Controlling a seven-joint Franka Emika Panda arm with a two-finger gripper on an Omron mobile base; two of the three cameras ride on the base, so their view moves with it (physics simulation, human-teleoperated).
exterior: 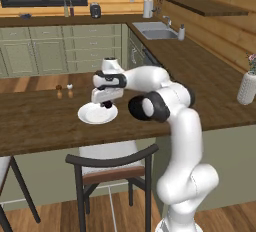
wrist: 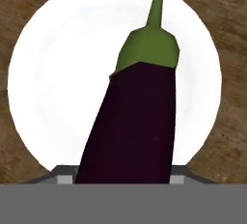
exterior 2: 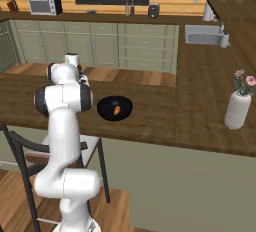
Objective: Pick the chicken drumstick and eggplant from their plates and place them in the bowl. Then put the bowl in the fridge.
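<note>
White plate (exterior: 97,114): set on the dark wooden counter (exterior: 40,121), just in front of two small shakers (exterior: 64,91); the eggplant (wrist: 132,121) is seen over its middle, purple body toward the hand and green stem cap pointing away, with the gripper (exterior: 106,104) lowered onto it and the jaws closed against its sides, though whether it is lifted clear of the plate cannot be told. Black bowl (exterior 2: 114,108): stood on the same counter beside the white plate, well apart from the flower vase (exterior 2: 237,107); the orange-brown chicken drumstick (exterior 2: 116,110) is held inside it.
</note>
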